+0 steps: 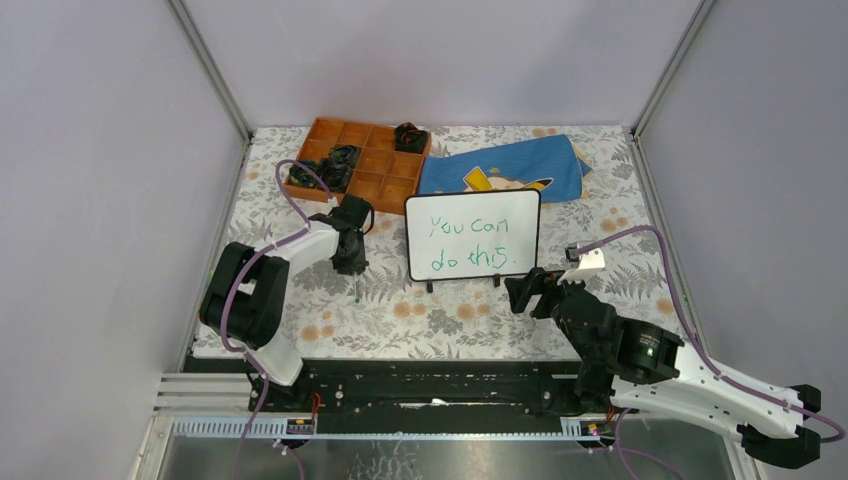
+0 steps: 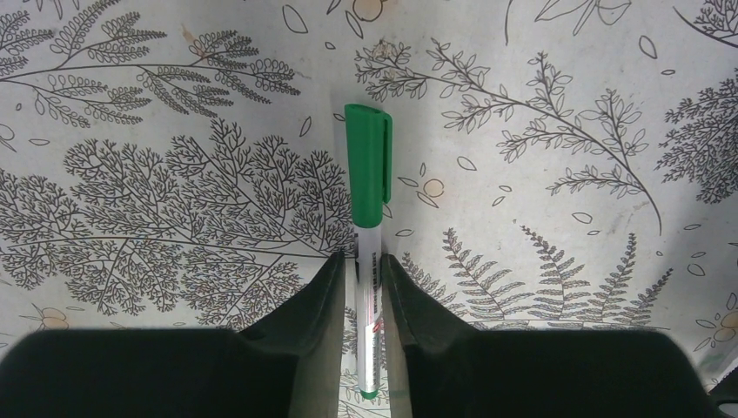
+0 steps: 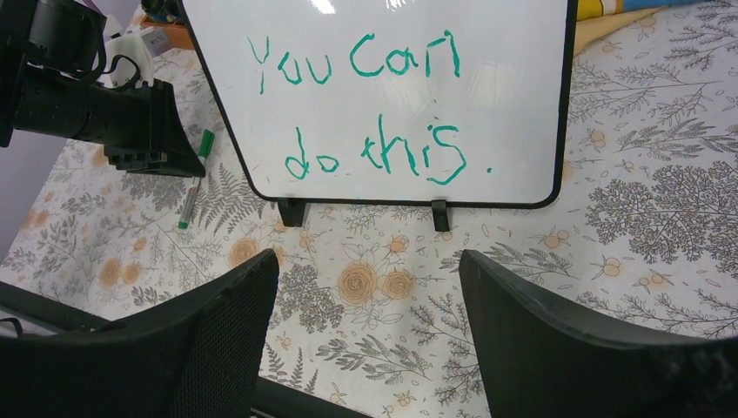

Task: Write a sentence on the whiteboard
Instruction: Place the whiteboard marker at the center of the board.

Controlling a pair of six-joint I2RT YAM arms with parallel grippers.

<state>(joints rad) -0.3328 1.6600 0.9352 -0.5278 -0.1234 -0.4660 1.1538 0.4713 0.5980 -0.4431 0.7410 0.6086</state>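
Left wrist view: the left gripper (image 2: 364,257) points down at the leaf-patterned counter (image 2: 566,287), with a green marker (image 2: 367,165) lying lengthwise in the gap between its fingers (image 2: 322,296). The capped end pokes out past the fingertips and the white barrel runs back between them. The fingers are set narrow. A thin light strip shows on either side of the barrel, so they bracket the marker without clamping it.

In the right wrist view the marker (image 3: 191,196) lies flat on the counter, left of the whiteboard (image 3: 522,87) and clear of it.

The whiteboard stands upright on its two black feet near the middle of the counter, and the sentence (image 3: 409,148) "You can do this." is written on it in green on two lines.

The right gripper (image 3: 370,266) faces the board from the near side. Its fingers (image 3: 226,322) are spread wide with nothing between them, and the board's feet are near but apart from their tips.

From the top external view the left gripper (image 1: 352,262) sits just left of the whiteboard (image 1: 473,235), and the right gripper (image 1: 525,290) is off the board's near right corner. An orange tray (image 1: 320,125) and a blue cloth (image 1: 510,165) lie behind the board.
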